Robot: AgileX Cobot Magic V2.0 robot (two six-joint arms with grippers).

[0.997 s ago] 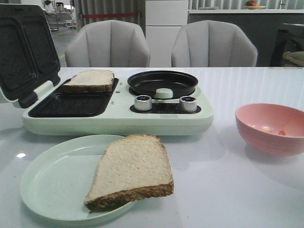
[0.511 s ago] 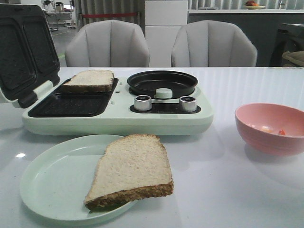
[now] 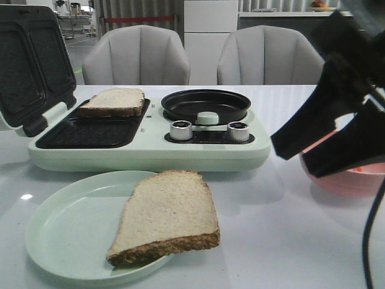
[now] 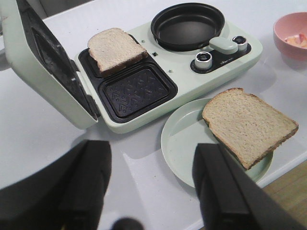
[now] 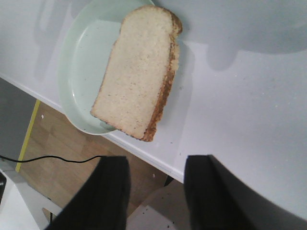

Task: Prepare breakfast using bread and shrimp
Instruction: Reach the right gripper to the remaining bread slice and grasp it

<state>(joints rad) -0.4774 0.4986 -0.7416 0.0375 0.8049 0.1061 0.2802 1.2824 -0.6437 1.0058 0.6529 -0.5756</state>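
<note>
While open, right pincer (image 3: 304, 158) in front of bowl (image 3: 361, 179)

Pink bowl (image 3: 361, 178): mostly hidden behind right gripper (image 3: 295, 153); contents barely seen in front view. Left wrist view: bowl cropped, contents too blurred to identify.

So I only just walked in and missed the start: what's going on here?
A two-armed robot is making breakfast. One bread slice sits in the open sandwich maker, another lies on the plate. The right tool, open and empty, is in front of the pink bowl holding the shrimp. The left tool is open, holding nothing.
</note>
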